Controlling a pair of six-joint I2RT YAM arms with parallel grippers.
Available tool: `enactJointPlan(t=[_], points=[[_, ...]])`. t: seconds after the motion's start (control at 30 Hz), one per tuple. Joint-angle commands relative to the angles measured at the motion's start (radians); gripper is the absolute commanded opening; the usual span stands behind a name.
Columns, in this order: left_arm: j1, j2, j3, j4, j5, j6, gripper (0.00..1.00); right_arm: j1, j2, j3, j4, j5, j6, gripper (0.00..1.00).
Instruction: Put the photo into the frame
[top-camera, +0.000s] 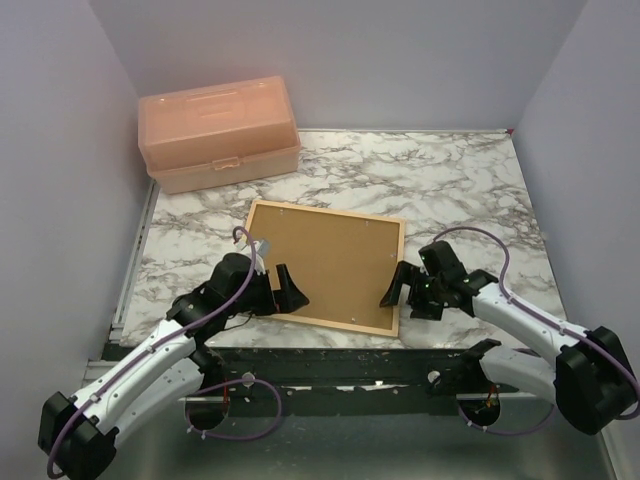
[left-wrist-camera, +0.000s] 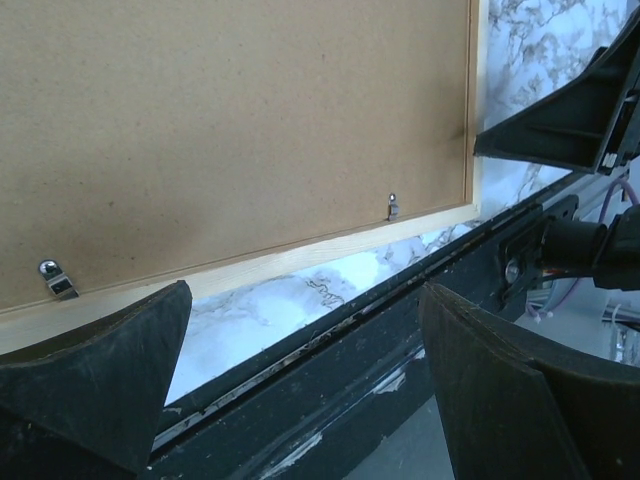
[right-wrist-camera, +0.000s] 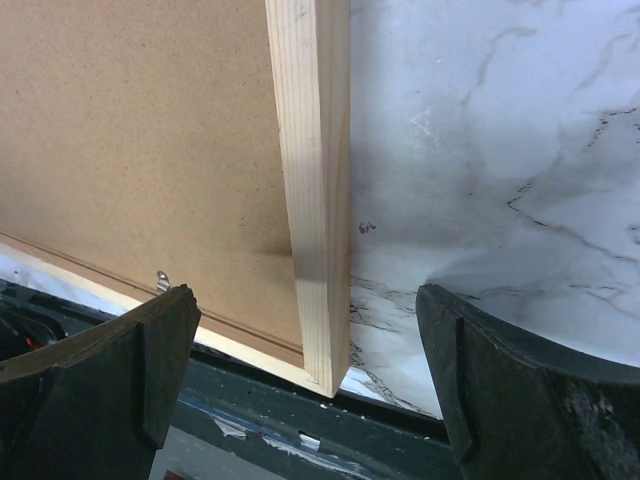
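Backing board (top-camera: 325, 262) fills the frame (top-camera: 330, 211), concealing whatever lies beneath it. Left hand (top-camera: 285, 293) covers the frame's near-left corner. Both wrist views crop the frame.

A white marble-patterned tabletop (top-camera: 440, 180) with grey veins is boxed in on three sides by plain pale lavender-grey panels: a back wall (top-camera: 400, 60), a left wall (top-camera: 60, 200) and a right wall (top-camera: 590, 150). A dark, scuffed strip (top-camera: 340, 365) runs along its near edge. The light is soft and even, casting only faint shadows.
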Motion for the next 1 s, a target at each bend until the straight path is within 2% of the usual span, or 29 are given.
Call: enactJointPlan(t=[0.0, 0.17, 0.23, 0.47, 0.53, 0.7, 0.97], points=[[-0.051, 0.030, 0.046, 0.004, -0.053, -0.002, 0.98, 0.017, 0.053, -0.004, -0.028, -0.004, 0.024, 1.00], [-0.118, 0.074, 0.094, -0.041, -0.141, 0.006, 0.98, 0.053, 0.126, 0.039, -0.067, 0.062, 0.034, 0.99], [-0.138, 0.087, 0.107, -0.055, -0.170, 0.007, 0.98, 0.073, 0.142, 0.057, -0.091, 0.101, 0.041, 0.96], [-0.188, 0.105, 0.137, -0.095, -0.258, 0.009, 0.99, 0.157, 0.183, 0.087, -0.165, 0.220, 0.088, 0.77], [-0.201, 0.109, 0.146, -0.107, -0.276, 0.011, 0.99, 0.184, 0.195, 0.079, -0.167, 0.232, 0.109, 0.69], [-0.232, 0.110, 0.153, -0.107, -0.303, 0.024, 0.98, 0.249, 0.198, 0.064, -0.175, 0.217, 0.167, 0.59], [-0.302, 0.112, 0.167, -0.074, -0.327, 0.096, 0.99, 0.270, 0.175, 0.071, -0.182, 0.203, 0.180, 0.21]])
